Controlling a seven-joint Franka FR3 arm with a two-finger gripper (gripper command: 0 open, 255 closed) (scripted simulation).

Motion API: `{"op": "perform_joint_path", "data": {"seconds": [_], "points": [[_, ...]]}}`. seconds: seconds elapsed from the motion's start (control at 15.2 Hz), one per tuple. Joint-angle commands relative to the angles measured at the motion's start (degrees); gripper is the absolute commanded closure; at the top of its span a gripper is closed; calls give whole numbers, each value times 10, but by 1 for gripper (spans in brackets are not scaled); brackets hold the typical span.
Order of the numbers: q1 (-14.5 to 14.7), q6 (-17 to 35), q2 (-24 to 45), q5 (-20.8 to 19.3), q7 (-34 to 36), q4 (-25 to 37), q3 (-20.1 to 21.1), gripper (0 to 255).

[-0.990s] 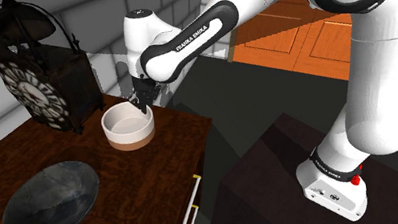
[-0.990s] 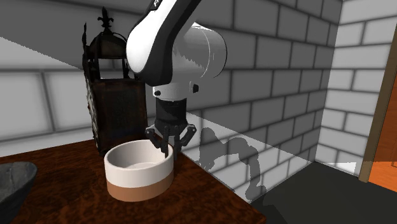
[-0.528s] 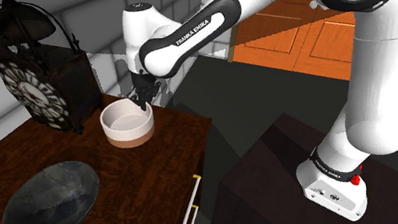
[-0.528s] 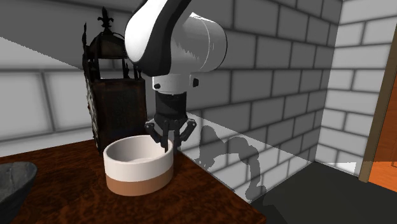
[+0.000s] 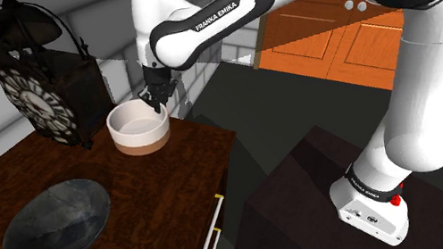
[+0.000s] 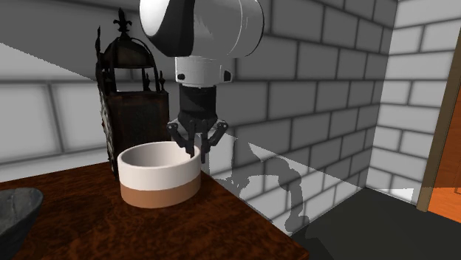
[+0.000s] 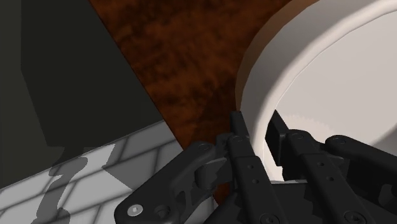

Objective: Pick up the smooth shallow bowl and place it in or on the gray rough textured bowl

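- Our two black fingers (image 7: 236,129) are pinching the side wall of the white bowl (image 7: 343,76). One finger is outside the wall and the other is inside, with the wall squeezed between them.
- In the shoulder view, the pinch is on the part of the rim that faces right, close to the edge of the tabletop (image 5: 159,201). The rest of the bowl sticks out from the fingers toward the left, so we hold it by one side only.
- The white bowl is round, has a brown band at the bottom, and sits level with its open side up. It is at the far corner of the brown tabletop. We cannot tell if its bottom touches the wood or is just above it.
- A dark old clock (image 5: 43,91) stands near the white bowl, on the side away from our fingers.
- The gray bowl (image 5: 56,222) lies well apart from the white bowl, toward the shoulder view's lower left. It is wide and flat, and it looks like nothing is in it.
- From the fingers, the gray bowl lies past the white bowl, on about the same line. We think the white bowl should go first and the fingers follow, high enough to pass over the gray rim.
- We think the bowl could tip, because we pinch just one side.
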Motion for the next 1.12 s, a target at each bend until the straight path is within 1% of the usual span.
{"op": "perform_joint_path", "data": {"seconds": [0.0,1.06], "points": [[-1,-13,-7,4,-3,6,2,255],[-6,-121,-49,27,-18,77,10,255]]}}
